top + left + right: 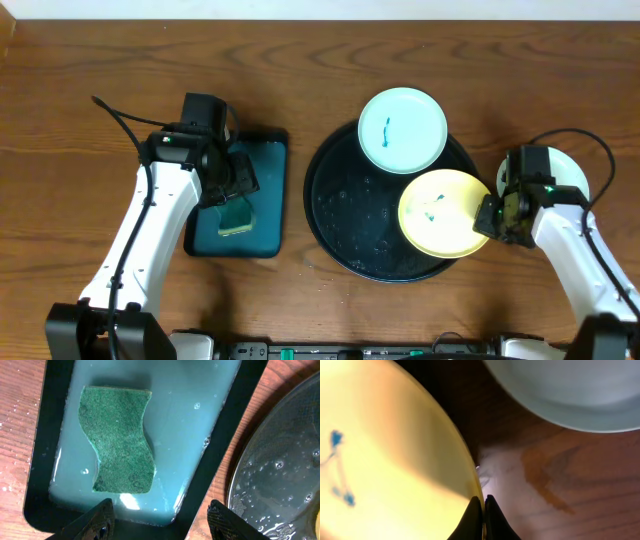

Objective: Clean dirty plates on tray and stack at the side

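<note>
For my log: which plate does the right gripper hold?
The yellow plate, its rim pinched by the right gripper; the cyan plate on the tray lies free.

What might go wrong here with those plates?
The right gripper pinches the yellow plate only at its rim, and the black tray looks wet, so the plate may slip. The cyan plate overhangs the tray's rim beside the yellow one; lifting could nudge it. A third plate lies close to the gripper and might get bumped.

Left arm (150,220) reaches forward, jaws wide apart; right arm (572,248) bent, jaws pinched together
</note>
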Controlling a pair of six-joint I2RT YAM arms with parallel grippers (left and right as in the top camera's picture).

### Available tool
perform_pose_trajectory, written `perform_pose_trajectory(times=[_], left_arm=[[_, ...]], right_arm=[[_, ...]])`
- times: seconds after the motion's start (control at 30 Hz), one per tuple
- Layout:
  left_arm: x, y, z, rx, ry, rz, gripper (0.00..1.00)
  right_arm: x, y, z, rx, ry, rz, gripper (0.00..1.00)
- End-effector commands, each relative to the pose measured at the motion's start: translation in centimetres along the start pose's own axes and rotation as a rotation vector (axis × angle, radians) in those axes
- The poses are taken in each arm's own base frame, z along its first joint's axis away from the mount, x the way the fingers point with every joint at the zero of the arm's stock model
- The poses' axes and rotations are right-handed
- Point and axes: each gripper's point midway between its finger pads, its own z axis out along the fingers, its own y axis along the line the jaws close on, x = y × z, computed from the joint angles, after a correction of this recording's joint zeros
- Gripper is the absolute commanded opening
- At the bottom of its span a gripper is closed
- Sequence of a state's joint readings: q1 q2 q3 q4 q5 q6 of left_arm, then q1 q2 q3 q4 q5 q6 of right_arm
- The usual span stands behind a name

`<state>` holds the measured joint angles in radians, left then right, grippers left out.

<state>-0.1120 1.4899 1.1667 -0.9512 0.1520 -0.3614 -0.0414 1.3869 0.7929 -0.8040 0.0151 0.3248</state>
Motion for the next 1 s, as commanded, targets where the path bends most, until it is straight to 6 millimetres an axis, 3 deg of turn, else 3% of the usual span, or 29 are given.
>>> perform_pose_trajectory(times=[0.0, 0.17, 0.33, 0.47, 0.53, 0.73, 0.83, 0.93, 0.97], left_arm=[[0.3, 0.2, -0.5, 0.001, -0.003, 0.006, 0.61], [0.2, 0.4, -0.4, -0.009, -0.007, 0.014, 0.61], [0.2, 1.5, 0.8, -0.069, 0.005, 0.041, 0.61], [0.8, 2.7, 3.4, -0.113, 0.017, 0.039, 0.59], [1.1, 3.0, 5.1, -0.116, 0.021, 0.039, 0.54], [0.8, 5.7, 9.0, -0.24, -0.014, -0.024, 0.47], [0.7, 6.0, 10.6, -0.256, -0.002, -0.039, 0.38], [1.4, 5.7, 12.2, -0.239, 0.048, -0.07, 0.11], [1.8, 5.4, 12.6, -0.219, 0.071, -0.072, 0.08]], right_arm=[[-0.7, 3.4, -3.2, -0.184, -0.07, -0.126, 0.01], [1.1, 7.5, -4.6, -0.35, -0.062, -0.263, 0.01], [2.3, 9.4, -2.5, -0.327, -0.037, -0.219, 0.01], [3.1, 11.0, -0.5, -0.344, -0.028, -0.231, 0.01], [3.2, 11.5, 0.1, -0.341, -0.022, -0.251, 0.01], [2.6, 10.6, 1.2, -0.243, -0.056, -0.262, 0.01], [2.5, 10.4, 1.2, -0.228, -0.064, -0.262, 0.01], [2.5, 10.4, 1.2, -0.228, -0.064, -0.263, 0.01], [2.5, 10.4, 1.2, -0.228, -0.064, -0.263, 0.01]])
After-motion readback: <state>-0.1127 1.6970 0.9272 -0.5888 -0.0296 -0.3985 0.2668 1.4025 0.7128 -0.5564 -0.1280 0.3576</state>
